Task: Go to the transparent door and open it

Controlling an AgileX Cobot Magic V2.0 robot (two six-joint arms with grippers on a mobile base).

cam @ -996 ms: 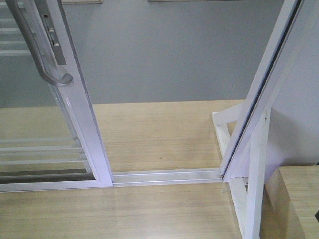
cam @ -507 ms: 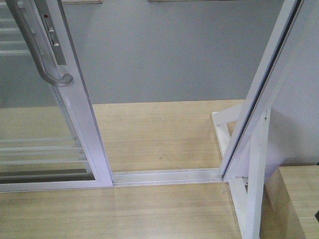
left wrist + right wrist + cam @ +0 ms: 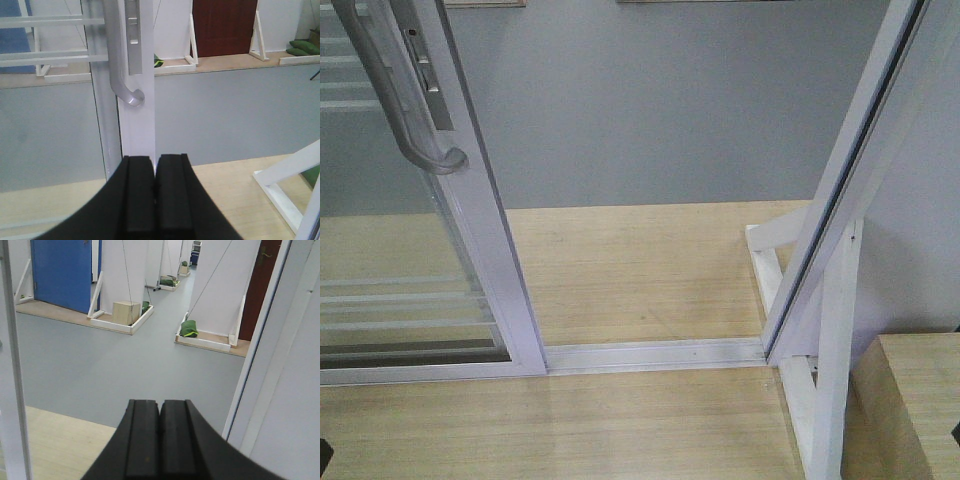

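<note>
Already the transparent door (image 3: pixel 415 290) stood slid to the left of the front view, its curved grey pull handle (image 3: pixel 400 100) high on the inner upright, leaving a wide gap over the floor track (image 3: pixel 655 353) as far as the white jamb (image 3: pixel 840 190) on the right. So the opening looked largely done, though whether more travel remained was hard to judge. The left gripper (image 3: pixel 155 192) sat clenched and empty below the handle, facing the door's upright; the right gripper (image 3: pixel 160 437), likewise clenched on nothing, faced the gap.
</note>
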